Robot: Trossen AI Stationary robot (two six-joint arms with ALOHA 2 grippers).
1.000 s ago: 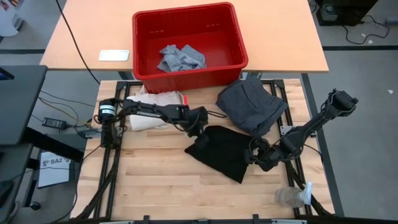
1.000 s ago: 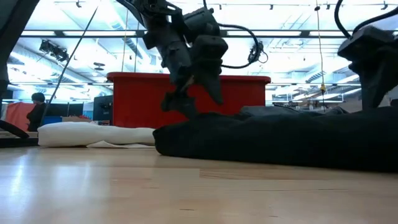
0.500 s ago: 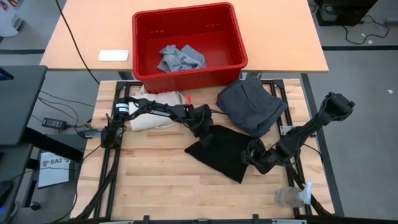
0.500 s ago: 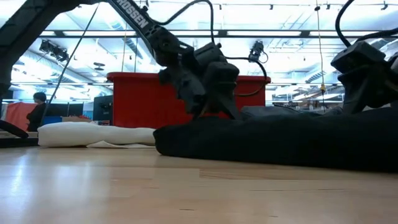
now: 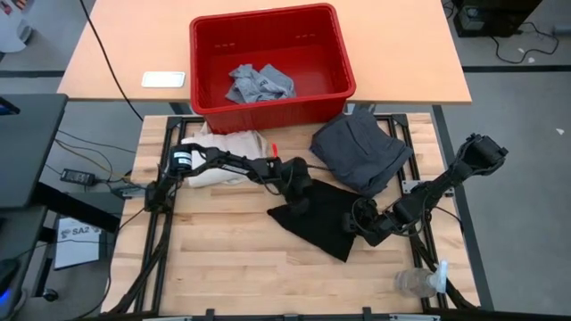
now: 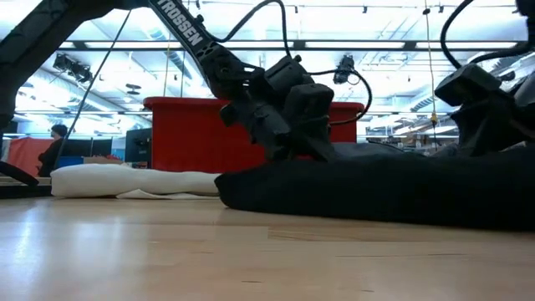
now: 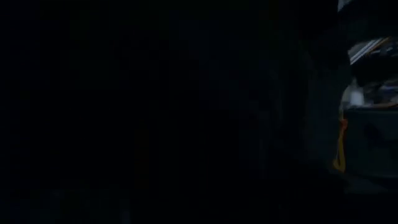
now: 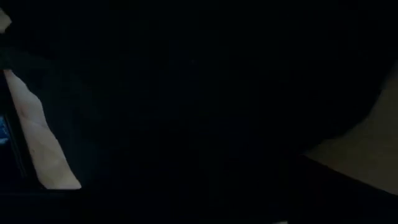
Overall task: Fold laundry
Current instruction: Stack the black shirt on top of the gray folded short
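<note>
Both my hands down on the black garment, fingers hidden.

The tabletop [image 5: 214,241] carries the red bin [image 5: 272,62]; the black garment [image 5: 321,218] lies in front of it, the dark grey garment [image 5: 361,152] just beside its front right corner, a light grey one [image 5: 259,82] inside. My left hand [image 5: 299,189] and right hand [image 5: 359,217] press the black garment's edges; I cannot tell their openings.

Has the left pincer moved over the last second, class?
Yes. In the high view the left pincer has travelled rightward, away from the cream bag, onto the black garment.
</note>
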